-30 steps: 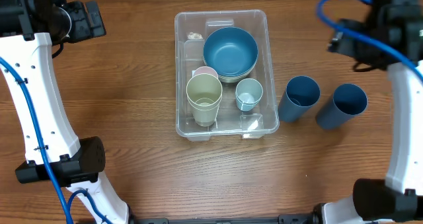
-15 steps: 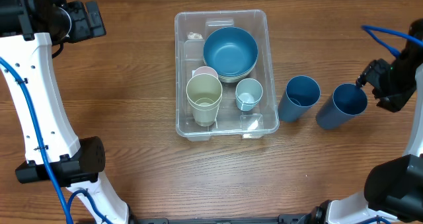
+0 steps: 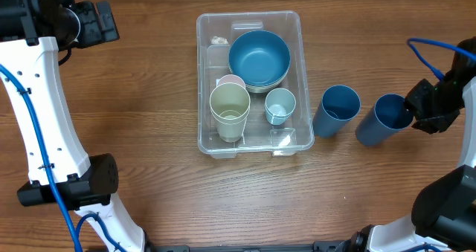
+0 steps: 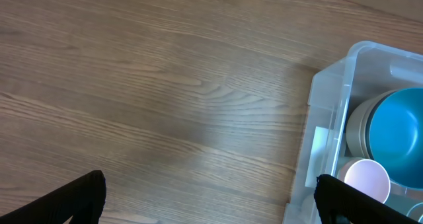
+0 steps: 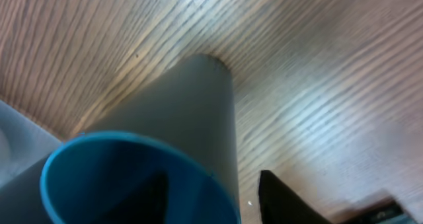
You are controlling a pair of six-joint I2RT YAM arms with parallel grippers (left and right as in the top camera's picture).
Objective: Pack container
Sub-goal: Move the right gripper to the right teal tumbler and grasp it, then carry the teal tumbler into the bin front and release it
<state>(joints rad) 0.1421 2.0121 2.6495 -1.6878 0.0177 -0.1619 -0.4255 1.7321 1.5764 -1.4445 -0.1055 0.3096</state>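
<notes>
Right hand (image 3: 418, 109): its fingers are apart. In the wrist view one dark finger (image 5: 285, 199) is outside the cup wall. The dark shape inside the cup looks like the other finger. It has not squeezed yet.
Cup at the hand: a tall blue cup (image 3: 387, 119) stands on the desk (image 3: 149, 170), mouth up, right at the fingertips.
Why there: I think the hand is set over the rim so it can pinch the wall and lift the cup.
Next cup: a second blue cup (image 3: 336, 111) stands just past the first one, on the hand's left.
Container place: the container (image 3: 306, 81) sits further left again, just past that second cup.
Container direction: its open mouth faces up. Its long way runs from the robot's side to the far side, so a long wall faces the right hand.
Inside it: a blue bowl (image 3: 259, 56) at the far end, then a pale green cup (image 3: 230, 107), a small light blue cup (image 3: 280, 105) and a pink cup (image 3: 231, 81).
Why upright: cups can drop straight in from above.
Left hand (image 4: 211, 209): fingers wide apart, holding nothing, well left of the container's far corner.
</notes>
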